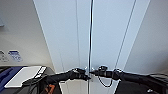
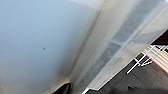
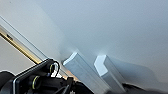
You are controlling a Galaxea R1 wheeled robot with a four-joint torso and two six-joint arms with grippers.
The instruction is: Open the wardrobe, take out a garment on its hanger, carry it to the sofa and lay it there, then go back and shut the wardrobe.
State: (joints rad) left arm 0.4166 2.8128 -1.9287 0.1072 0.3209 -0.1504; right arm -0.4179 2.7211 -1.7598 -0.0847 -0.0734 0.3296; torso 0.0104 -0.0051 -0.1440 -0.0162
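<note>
Reaching in from both sides, the two arms meet at the centre seam of the wardrobe (image 1: 100,37), which stands dead ahead and takes up the middle of the head view from 12 o'clock down to 6 o'clock. The left gripper (image 1: 86,75) sits just at the 9 o'clock side of the seam and the right gripper (image 1: 93,72) just at the 3 o'clock side, both level with the handles (image 3: 95,72). Whether either gripper is spread or pressed together on a handle cannot be told from these views. The doors look closed or very nearly so, with only a thin dark line between them. Judging by this, the step in hand is opening or closing the doors; which, I cannot tell. To do it well, each gripper should keep square to its own handle and follow the door's arc about its outer hinge, not pull straight back, so the grip does not slip. The wardrobe's long axis runs upright, its front facing the robot, and the handles run upright too, side by side along the seam.
</note>
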